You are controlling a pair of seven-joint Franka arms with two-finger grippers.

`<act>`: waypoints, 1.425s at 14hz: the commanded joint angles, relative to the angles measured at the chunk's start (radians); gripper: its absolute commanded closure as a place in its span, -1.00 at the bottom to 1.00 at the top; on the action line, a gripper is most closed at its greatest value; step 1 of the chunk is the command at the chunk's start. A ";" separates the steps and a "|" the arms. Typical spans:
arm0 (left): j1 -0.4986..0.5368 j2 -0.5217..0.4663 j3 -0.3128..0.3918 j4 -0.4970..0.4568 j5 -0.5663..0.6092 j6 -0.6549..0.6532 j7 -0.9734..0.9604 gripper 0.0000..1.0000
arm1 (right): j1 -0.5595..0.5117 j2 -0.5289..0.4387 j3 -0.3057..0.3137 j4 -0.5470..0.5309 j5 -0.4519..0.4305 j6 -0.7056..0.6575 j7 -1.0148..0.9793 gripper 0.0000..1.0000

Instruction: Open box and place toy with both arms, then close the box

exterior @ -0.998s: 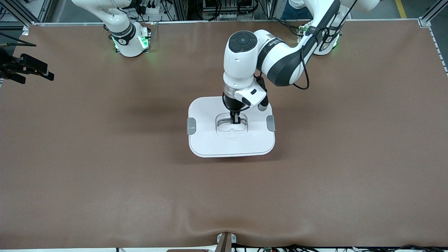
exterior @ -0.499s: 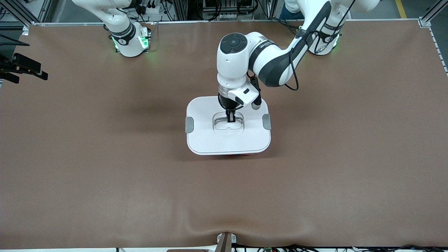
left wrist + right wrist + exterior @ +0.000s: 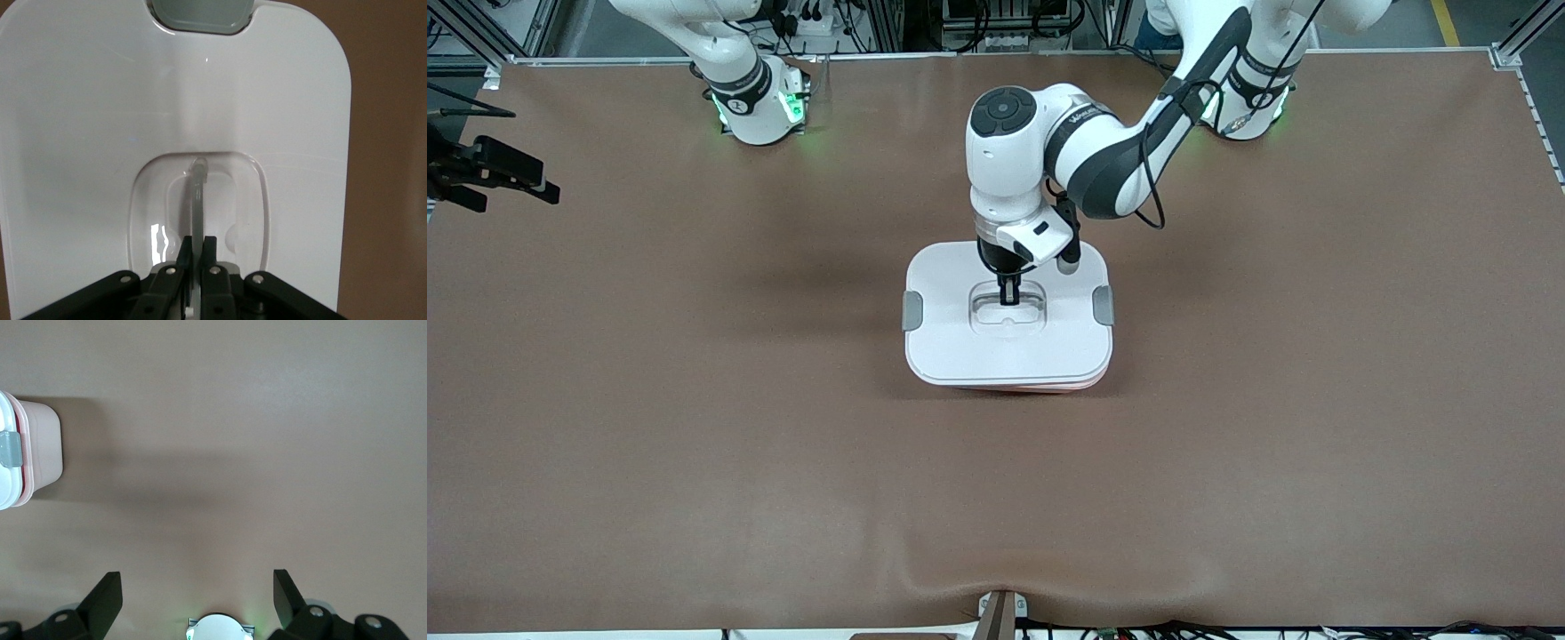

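The box stands mid-table, and its white lid (image 3: 960,342) lies over the translucent pink base (image 3: 1040,387). A thin strip of that base shows under the lid's edge nearer the front camera. My left gripper (image 3: 1009,299) reaches straight down into the lid's recess, shut on the thin grey handle (image 3: 198,193). In the left wrist view the left gripper (image 3: 198,244) pinches that bar between both fingers. My right gripper (image 3: 523,199) waits open over the table's edge at the right arm's end. In its own view the right gripper (image 3: 198,587) holds nothing. The toy is out of view.
Grey clips (image 3: 912,310) (image 3: 1104,305) sit on the lid's two short sides. The right wrist view shows the box's pink wall (image 3: 41,447) with one clip (image 3: 8,449), bare brown table and the right arm's base (image 3: 217,629).
The left gripper has carried the lid lower and a little toward the arms' bases. The pink base's rim now shows under the lid's near edge. The right gripper barely moved.
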 commanded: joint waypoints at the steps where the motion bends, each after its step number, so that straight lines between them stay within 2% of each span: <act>1: -0.004 -0.026 0.006 -0.051 0.034 0.039 -0.023 1.00 | 0.003 -0.009 0.003 0.002 -0.039 0.000 0.007 -1.00; 4: -0.008 -0.024 0.006 -0.054 0.034 0.054 -0.025 1.00 | 0.003 -0.009 0.003 0.036 -0.050 0.015 0.007 -1.00; 20: -0.010 -0.030 0.006 -0.080 0.056 0.095 -0.031 1.00 | -0.008 -0.008 -0.003 0.034 -0.053 0.029 0.007 -1.00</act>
